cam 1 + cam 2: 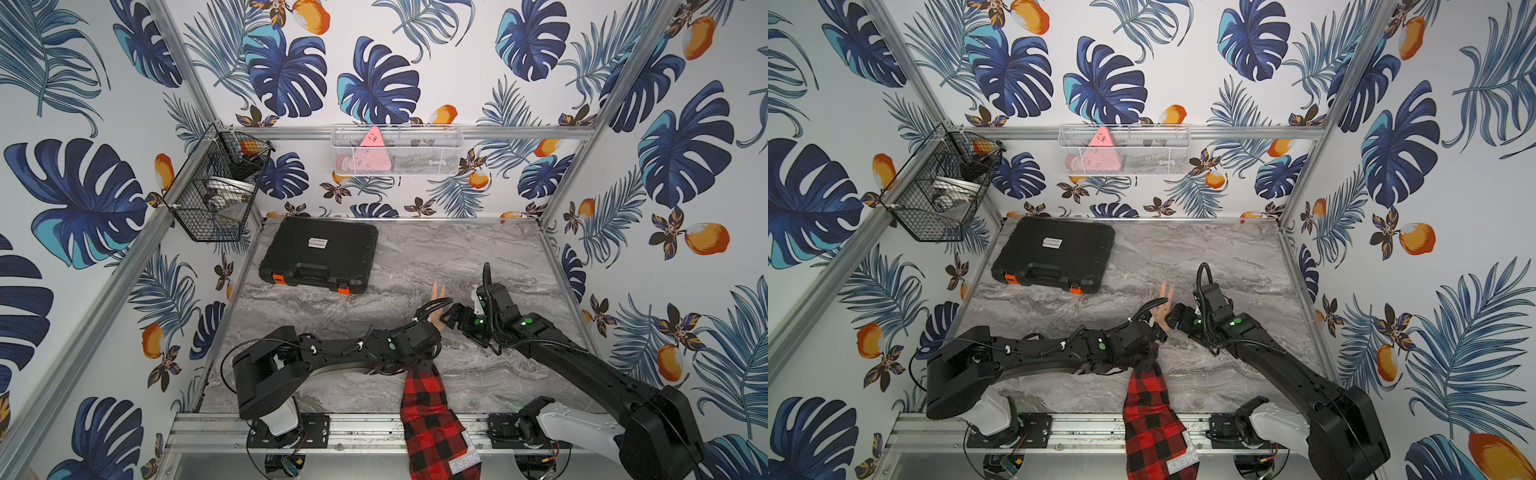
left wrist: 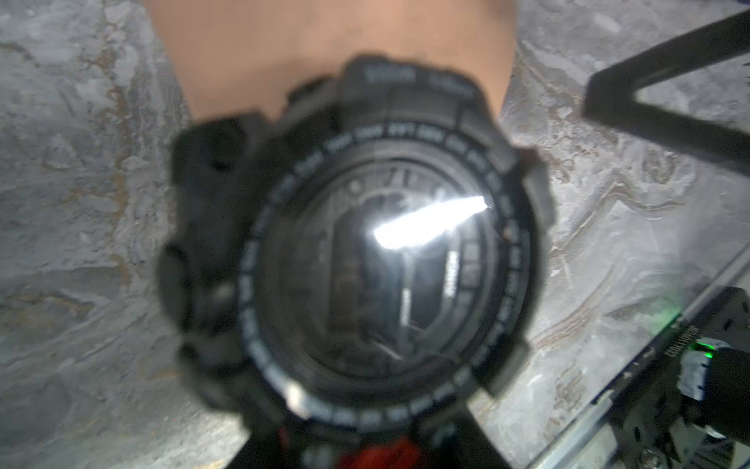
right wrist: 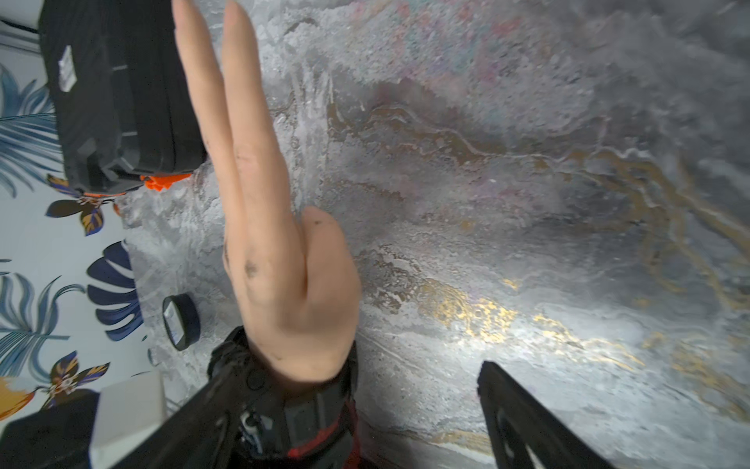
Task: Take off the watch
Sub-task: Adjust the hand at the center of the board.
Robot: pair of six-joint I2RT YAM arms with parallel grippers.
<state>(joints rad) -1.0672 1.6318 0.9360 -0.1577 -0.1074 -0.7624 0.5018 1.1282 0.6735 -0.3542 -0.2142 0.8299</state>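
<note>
Counting one hand point(image 3: 280, 264) wearing one watch point(image 2: 365, 264); two tools: right tool point(image 3: 357, 369) spread wide, left tool point(image 1: 432, 332) state unclear.

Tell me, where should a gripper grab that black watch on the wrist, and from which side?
Probably the chunky round case of the watch, pinched across its two knobby flanks, coming from above the dial. The case stands proud of the wrist and faces up, while the strap hugs the skin with the plaid sleeve right beside it.
</note>
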